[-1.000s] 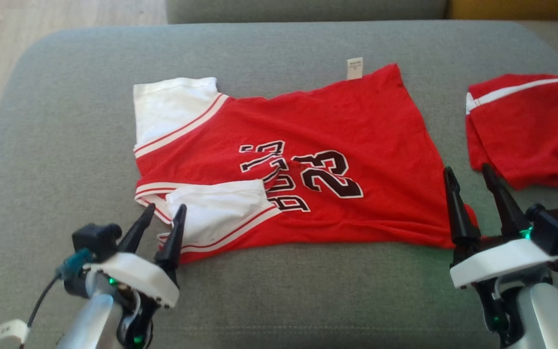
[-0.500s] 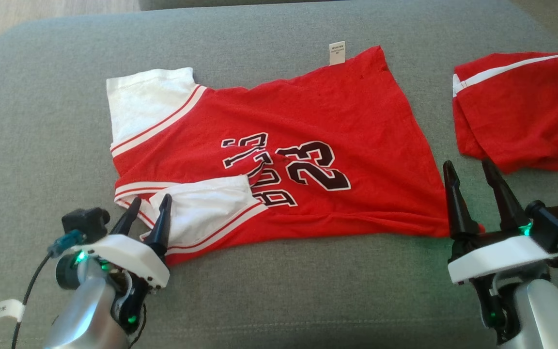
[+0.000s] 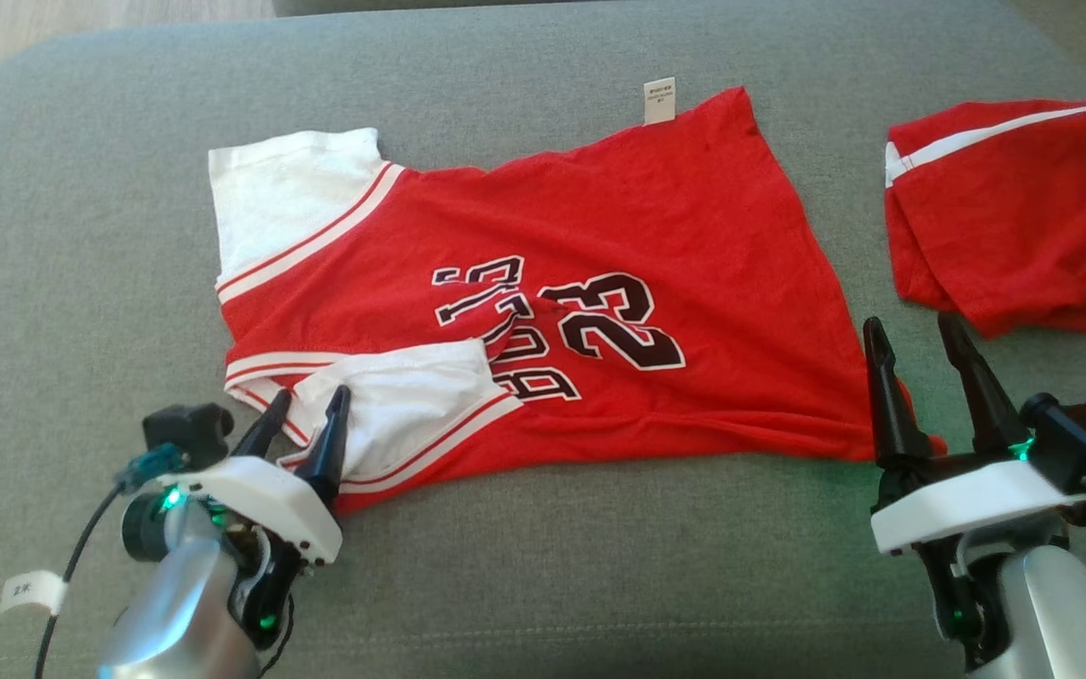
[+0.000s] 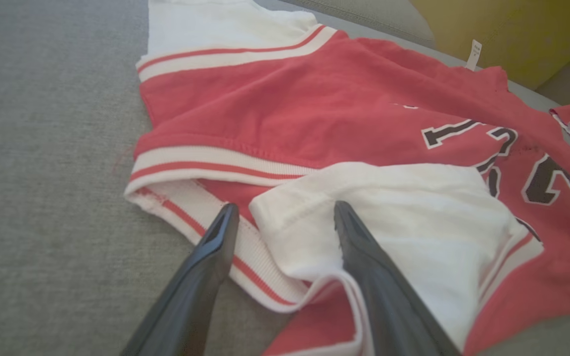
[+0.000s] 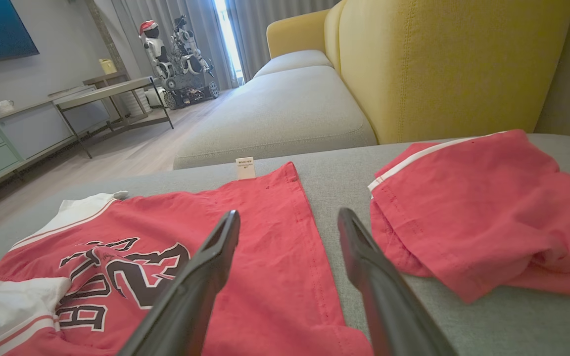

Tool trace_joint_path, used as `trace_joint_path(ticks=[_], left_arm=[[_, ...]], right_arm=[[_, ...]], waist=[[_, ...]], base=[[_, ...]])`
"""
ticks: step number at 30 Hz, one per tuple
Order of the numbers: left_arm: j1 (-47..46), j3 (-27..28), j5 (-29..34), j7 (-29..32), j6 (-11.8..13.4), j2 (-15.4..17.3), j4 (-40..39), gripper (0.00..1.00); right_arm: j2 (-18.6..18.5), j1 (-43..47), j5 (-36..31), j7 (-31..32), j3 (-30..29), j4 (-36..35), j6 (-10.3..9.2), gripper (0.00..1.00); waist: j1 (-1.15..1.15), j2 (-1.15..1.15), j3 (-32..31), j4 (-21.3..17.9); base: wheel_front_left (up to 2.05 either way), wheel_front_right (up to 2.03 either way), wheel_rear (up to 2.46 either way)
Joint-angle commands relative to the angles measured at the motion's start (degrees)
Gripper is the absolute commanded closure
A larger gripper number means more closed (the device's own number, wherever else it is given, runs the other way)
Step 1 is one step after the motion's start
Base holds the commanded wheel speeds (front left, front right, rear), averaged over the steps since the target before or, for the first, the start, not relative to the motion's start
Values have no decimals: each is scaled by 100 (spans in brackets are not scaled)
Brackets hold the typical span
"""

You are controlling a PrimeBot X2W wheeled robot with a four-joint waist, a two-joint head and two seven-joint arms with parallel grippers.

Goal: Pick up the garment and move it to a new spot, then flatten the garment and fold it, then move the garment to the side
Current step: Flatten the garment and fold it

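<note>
The red jersey point(image 3: 543, 283) is lying spread out, print upward, across the middle of the grey sofa cushion point(image 3: 81, 236), with one white sleeve point(image 3: 411, 401) folded over its near edge. The left pincer point(image 3: 313, 394) is holding its fingers apart over that sleeve's hem. The right pincer point(image 3: 911, 323), fingers also apart and empty, is pointing over the jersey's near right corner. A second red garment point(image 3: 1005, 217) is resting by the cushion's right edge.

The head camera has tipped down, so everything sits higher and further left in its view than a second ago. The left hand point(image 3: 311, 394) has edged rightward, its spread fingers now at the jersey's point(image 3: 600, 217) folded white sleeve point(image 3: 411, 401).
</note>
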Motion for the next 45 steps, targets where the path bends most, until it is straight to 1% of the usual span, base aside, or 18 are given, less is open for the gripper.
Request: trace_joint_path(ticks=[1,4,5,6,7,8,9,11,19,22,28,33,37,40,45], left_arm=[[-278,132,-55,-34,6,126,-60,0],[-331,84,-89,-34,6,134,3,0],[-344,62,-104,-34,6,133,25,20],[-357,42,-119,-34,6,134,41,53],[-371,25,-128,-34,6,136,47,67],[-380,14,-130,-34,6,141,42,85],[-385,13,-128,-34,6,146,30,93],[-380,35,-117,-34,6,155,-10,100],[-279,169,62,-35,6,191,-329,100],[-190,258,226,-35,6,219,-620,100],[134,608,563,-35,7,251,-1541,100],[589,719,767,-35,6,322,-2475,100],[959,784,945,-35,6,370,-3107,100],[1192,844,1046,-35,6,346,-3482,100],[1489,831,1149,-35,6,259,-3843,100]], right_arm=[[-10,-236,-58,-39,114,-149,-5,0],[0,-239,-62,-46,111,-126,-5,0],[4,-239,-64,-48,110,-115,-5,0],[7,-240,-66,-49,108,-105,-5,0],[10,-243,-67,-50,104,-95,-5,0],[14,-244,-68,-51,99,-85,-5,0],[17,-244,-70,-51,91,-75,-5,0],[22,-241,-72,-50,76,-56,-5,0],[30,-201,-65,-50,38,6,-5,0],[26,-176,-57,-51,17,35,-5,0],[-28,-64,-16,-28,-43,78,-5,0],[-76,92,10,75,-112,142,-5,0],[-42,265,-73,261,-346,276,-5,0],[64,396,-192,440,-633,423,-5,0],[254,553,-253,667,-979,725,-5,0]], waist=[[0,0,11,-5],[0,0,20,-17],[0,0,19,-20],[0,0,18,-23],[0,0,17,-24],[0,0,12,-23],[0,0,5,-20],[0,0,-13,-10],[0,0,-125,74],[0,0,-196,130],[0,0,-358,267],[0,0,-464,392],[0,0,-515,459],[0,0,-541,486],[0,0,-595,498]], base=[[0,0,0],[0,0,0],[0,0,0],[0,0,0],[0,0,0],[0,0,0],[0,0,0],[0,0,0],[0,0,0],[0,0,0],[0,0,0],[0,0,0],[0,0,0],[0,0,0],[0,0,0]])
